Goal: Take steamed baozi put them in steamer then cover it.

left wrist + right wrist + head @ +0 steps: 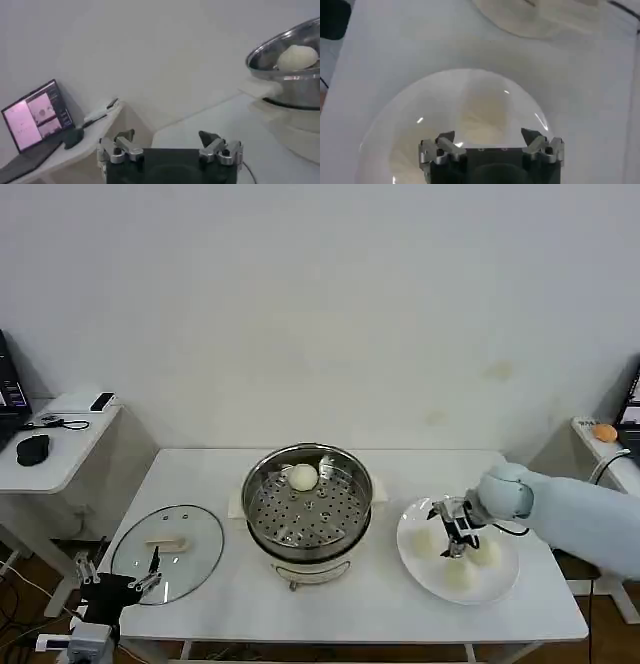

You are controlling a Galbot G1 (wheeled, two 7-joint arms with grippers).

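Observation:
The shiny steamer stands mid-table with one baozi at the back of its perforated tray. Three more baozi lie on a white plate at the right. My right gripper hovers over the plate among them, open with nothing between its fingers. In the right wrist view that gripper hangs above a pale bun on the plate. The glass cover lies flat at the table's left. My left gripper waits open at the cover's near edge.
The left wrist view shows my open left gripper, the steamer with its baozi, and a side desk with a laptop. That desk stands left of the table. Bare tabletop lies in front of the steamer.

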